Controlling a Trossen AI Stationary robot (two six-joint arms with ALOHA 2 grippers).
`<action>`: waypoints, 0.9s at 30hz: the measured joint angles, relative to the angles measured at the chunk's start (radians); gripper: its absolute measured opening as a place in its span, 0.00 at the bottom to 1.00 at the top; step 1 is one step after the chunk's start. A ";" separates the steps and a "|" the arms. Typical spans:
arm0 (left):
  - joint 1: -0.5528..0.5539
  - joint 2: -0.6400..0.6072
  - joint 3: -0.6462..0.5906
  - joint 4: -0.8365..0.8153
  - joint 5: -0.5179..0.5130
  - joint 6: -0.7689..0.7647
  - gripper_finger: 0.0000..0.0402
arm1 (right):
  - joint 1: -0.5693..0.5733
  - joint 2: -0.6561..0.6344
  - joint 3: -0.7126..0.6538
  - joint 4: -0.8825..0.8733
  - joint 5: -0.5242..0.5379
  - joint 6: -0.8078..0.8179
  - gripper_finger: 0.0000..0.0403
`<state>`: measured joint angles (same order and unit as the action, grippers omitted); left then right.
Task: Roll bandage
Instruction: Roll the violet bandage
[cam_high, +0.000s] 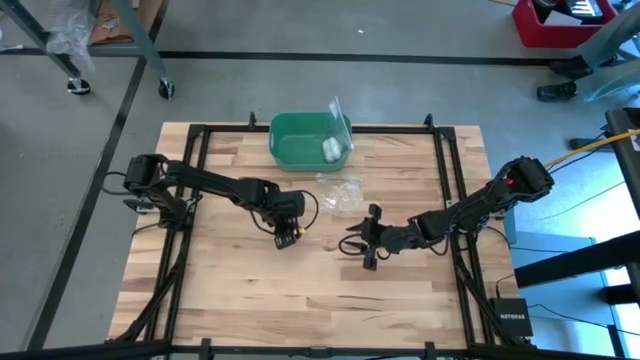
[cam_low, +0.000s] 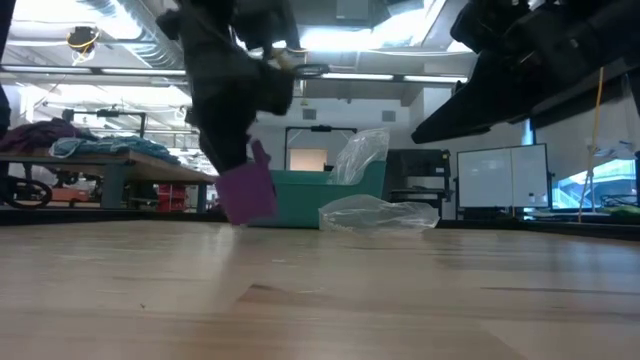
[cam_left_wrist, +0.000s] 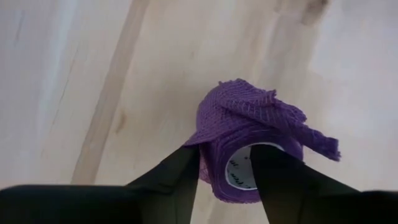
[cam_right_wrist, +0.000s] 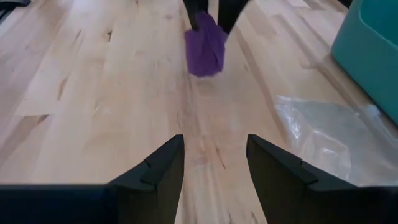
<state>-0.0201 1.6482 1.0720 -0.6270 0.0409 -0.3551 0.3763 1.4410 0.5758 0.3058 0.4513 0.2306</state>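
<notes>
- Nearest the low camera, bare wooden table (cam_low: 320, 300) is seen, with nothing lying on the planks in front.
- Farther back, the purple bandage (cam_low: 247, 190) is seen as a compact roll with a loose frayed flap, tilted, its lower edge at or just above the wood; contact cannot be told.
- From above, the left gripper (cam_left_wrist: 225, 177) is placed over the roll near the table's middle; its fingers (cam_left_wrist: 171, 180) are set on either side of the roll's upper rim, one at the outer wall, one over the white core.
- Whether the roll is gripped or just let go cannot be told.
- Well to the side, the right gripper (cam_right_wrist: 214, 162) is held well above bare wood, pointed at the bandage (cam_right_wrist: 205, 46), its jaws parted and nothing between them.
- Beyond the roll, crumpled clear plastic (cam_low: 378, 213) is seen lying on the table.
- Behind that, a green bin (cam_high: 310, 140) is set at the far edge, with a small white roll (cam_high: 330, 149) inside.
</notes>
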 joint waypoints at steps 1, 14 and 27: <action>-0.001 -0.013 0.005 -0.019 0.001 0.002 0.36 | 0.000 0.000 0.000 0.000 0.002 -0.008 0.44; 0.000 -0.019 -0.003 -0.043 -0.007 0.023 0.36 | -0.089 0.001 0.107 -0.120 -0.027 -0.128 0.44; 0.000 -0.001 0.002 -0.031 -0.023 0.045 0.21 | -0.142 0.001 0.107 -0.130 -0.080 -0.107 0.44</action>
<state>-0.0197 1.6474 1.0735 -0.6583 0.0180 -0.3099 0.2340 1.4418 0.6827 0.1753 0.3717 0.1231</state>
